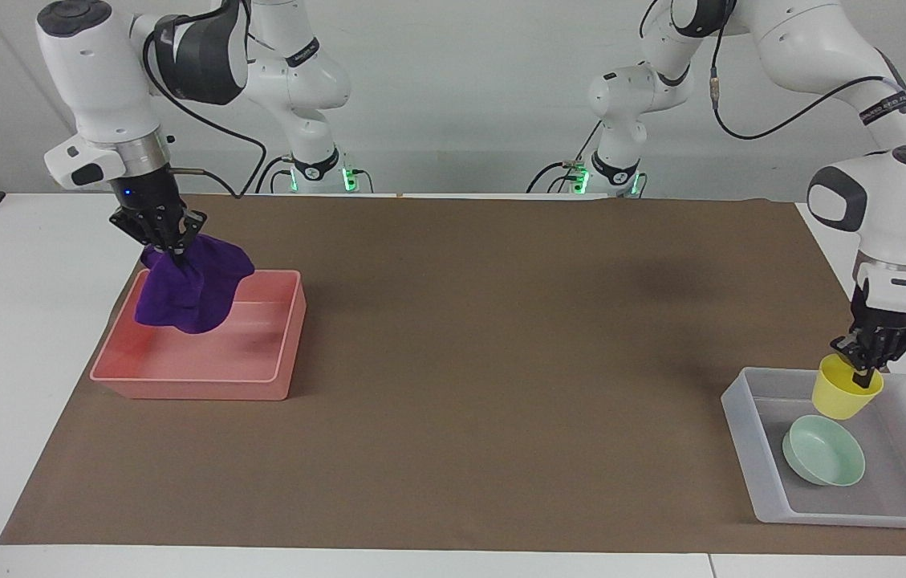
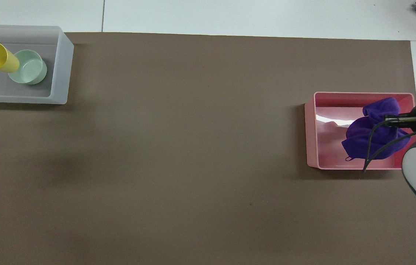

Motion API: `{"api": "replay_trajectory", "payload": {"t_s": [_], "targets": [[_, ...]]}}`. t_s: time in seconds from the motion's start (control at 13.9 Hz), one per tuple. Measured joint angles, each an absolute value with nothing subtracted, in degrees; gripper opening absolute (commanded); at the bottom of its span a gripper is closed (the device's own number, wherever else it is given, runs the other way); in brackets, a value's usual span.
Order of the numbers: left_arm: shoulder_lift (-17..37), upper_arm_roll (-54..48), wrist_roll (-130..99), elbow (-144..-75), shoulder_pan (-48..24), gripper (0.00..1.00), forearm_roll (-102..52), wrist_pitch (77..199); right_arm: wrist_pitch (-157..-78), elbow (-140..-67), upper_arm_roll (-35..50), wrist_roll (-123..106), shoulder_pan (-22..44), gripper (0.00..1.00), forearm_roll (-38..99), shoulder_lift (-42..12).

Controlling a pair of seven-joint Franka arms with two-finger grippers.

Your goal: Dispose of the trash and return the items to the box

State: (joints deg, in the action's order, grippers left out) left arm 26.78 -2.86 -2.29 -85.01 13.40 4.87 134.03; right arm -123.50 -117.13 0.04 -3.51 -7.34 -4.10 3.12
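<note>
My left gripper is shut on the rim of the yellow cup and holds it upright in the air over the translucent tray, beside the mint-green bowl that lies in the tray. In the overhead view the cup is next to the bowl, inside the tray. My right gripper is shut on the purple cloth, which hangs bunched over the pink bin. I cannot tell whether its lower end touches the bin's bottom. The cloth also shows over the bin in the overhead view.
A brown mat covers the table between the bin at the right arm's end and the tray at the left arm's end. White table surface borders the mat.
</note>
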Motion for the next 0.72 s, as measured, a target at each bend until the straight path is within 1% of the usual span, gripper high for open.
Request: {"api": "replay_trajectory", "payload": {"t_s": [0.22, 0.36, 0.72], "targets": [[31.5, -3.0, -1.9, -81.2, 13.9, 0.0, 2.1, 132.1, -130.8, -121.7, 0.0, -3.5, -7.4, 0.0, -4.0, -0.1], [33.6, -3.0, -1.9, -80.0, 14.1, 0.0, 0.3, 131.7, -132.5, -122.5, 0.0, -3.5, -7.4, 0.0, -3.9, -2.0], [35.7, -3.0, -1.9, -79.7, 14.6, 0.0, -1.5, 131.7, -136.4, -123.1, 0.0, -3.4, -8.1, 0.0, -3.8, -5.5]]}}
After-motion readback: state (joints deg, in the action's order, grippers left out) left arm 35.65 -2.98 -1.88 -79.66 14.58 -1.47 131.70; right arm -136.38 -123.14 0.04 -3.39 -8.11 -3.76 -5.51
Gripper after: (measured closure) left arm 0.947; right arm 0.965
